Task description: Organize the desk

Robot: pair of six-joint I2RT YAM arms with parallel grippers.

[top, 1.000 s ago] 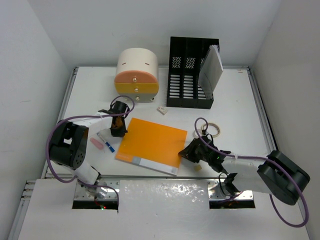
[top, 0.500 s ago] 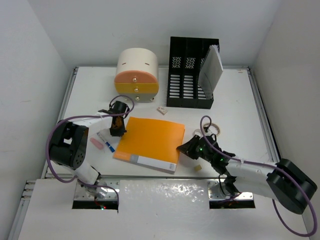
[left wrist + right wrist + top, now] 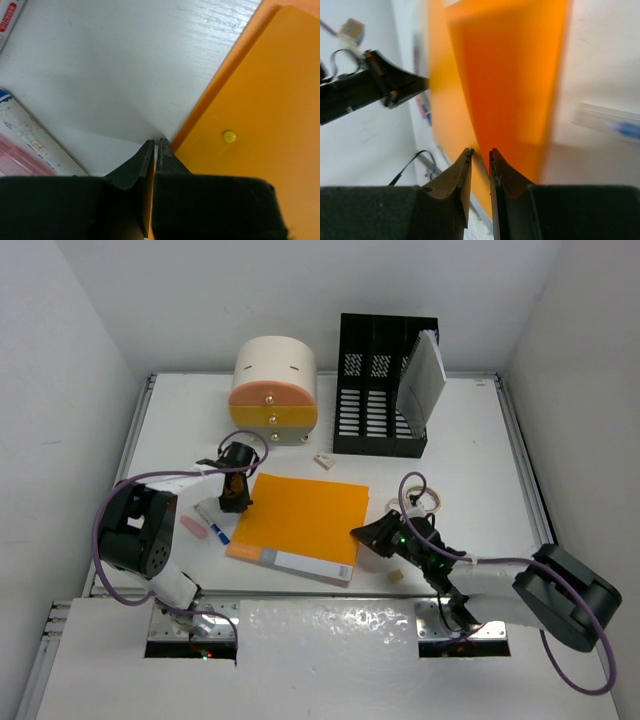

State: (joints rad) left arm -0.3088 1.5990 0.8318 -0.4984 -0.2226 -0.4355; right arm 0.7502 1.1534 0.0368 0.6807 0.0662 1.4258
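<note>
The white desk carries an orange folder near its front. My left gripper is shut, its tips down at the folder's left edge, which also shows in the left wrist view. My right gripper is at the folder's right edge. In the right wrist view its jaws are closed, with a narrow gap, on a raised orange flap of the folder. The foil strip lies along the near edge.
A cream and orange drawer box and a black file rack holding grey papers stand at the back. A tape ring, a small cube, a pink eraser and a blue-capped pen lie around the folder.
My right gripper has risen with the folder's right edge. My left gripper has stayed in place.
</note>
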